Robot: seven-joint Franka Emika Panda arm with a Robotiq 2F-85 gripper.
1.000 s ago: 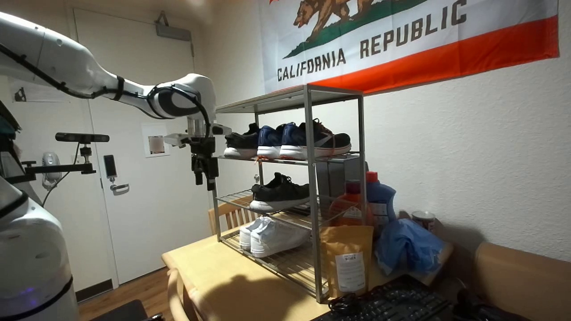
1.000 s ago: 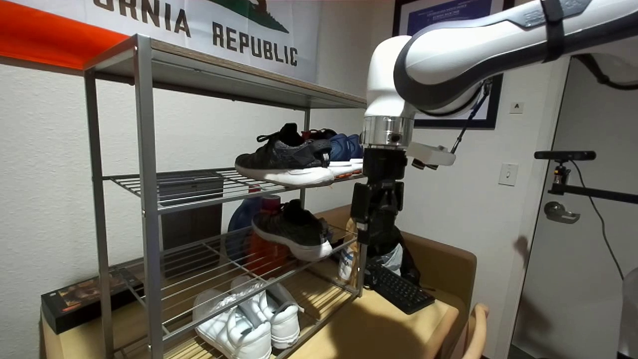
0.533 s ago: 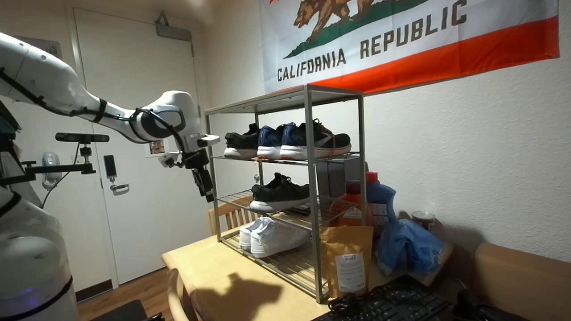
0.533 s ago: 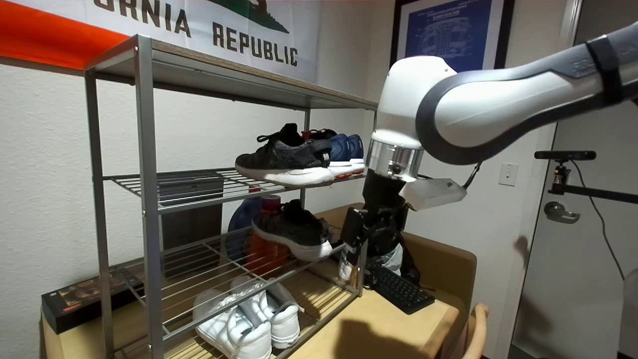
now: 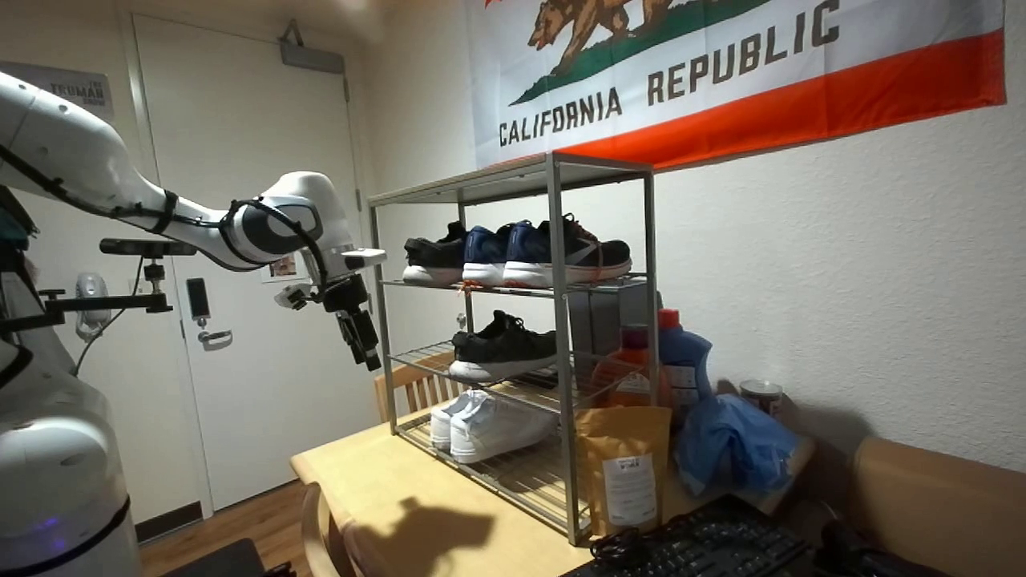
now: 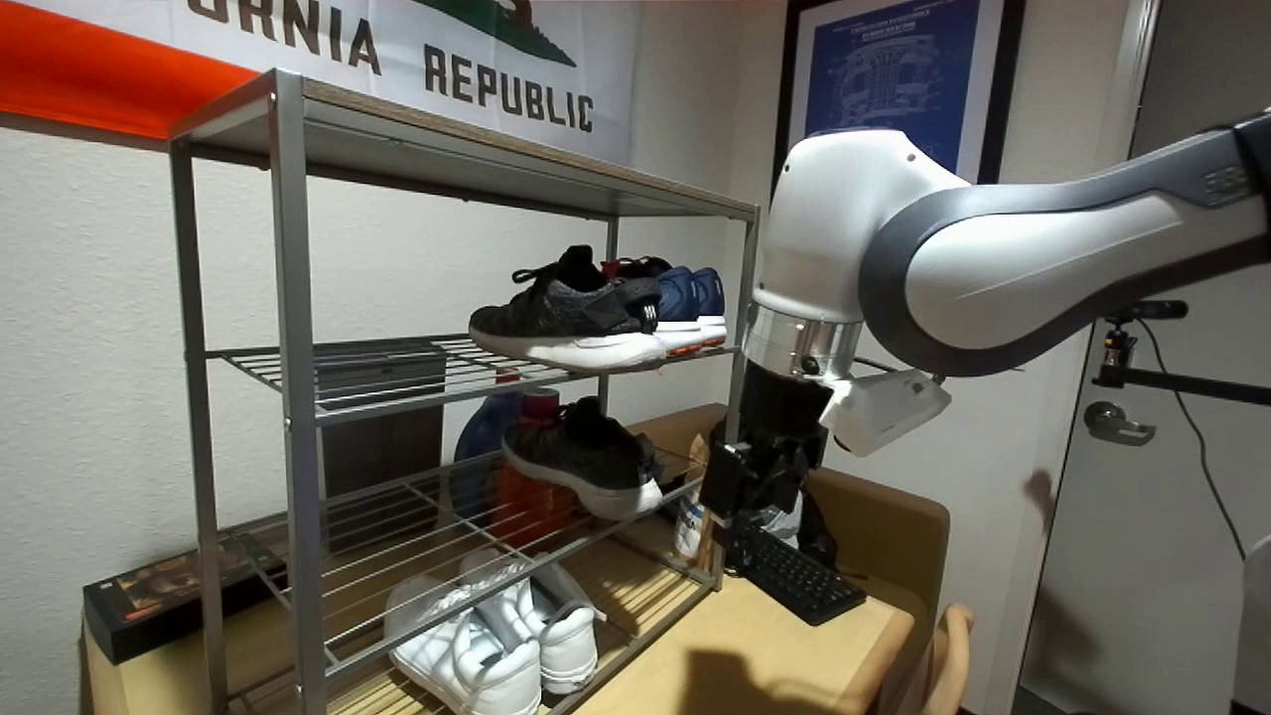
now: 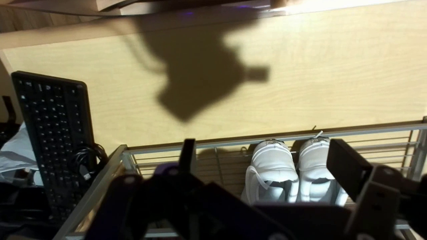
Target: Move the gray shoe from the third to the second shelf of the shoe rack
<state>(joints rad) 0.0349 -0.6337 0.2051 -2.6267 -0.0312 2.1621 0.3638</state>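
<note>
A dark gray-black shoe with a white sole [image 5: 501, 344] sits on the middle wire shelf of the metal shoe rack [image 5: 563, 344]; it also shows in an exterior view [image 6: 581, 452]. A similar dark gray-black shoe [image 6: 566, 313] sits on the upper wire shelf, left of the blue shoes in an exterior view [image 5: 433, 260]. My gripper [image 5: 373, 365] hangs in front of the rack near middle-shelf height, tilted with its tips toward the rack and apart from the shoes. In the wrist view its jaws stand wide apart with nothing between them [image 7: 263, 153]; neither dark shoe shows there.
Blue shoes [image 5: 485, 252] stand on the upper shelf. White shoes [image 7: 275, 166] stand on the lowest shelf. The rack's posts and shelf bars are close to the gripper. A keyboard [image 6: 794, 576], a brown pouch [image 5: 625, 465] and bottles [image 5: 681, 361] are beside or behind the rack.
The arm has moved lower and back from the rack. The gripper has gone from pointing straight down to tilted toward the rack. The shoes have not moved.
</note>
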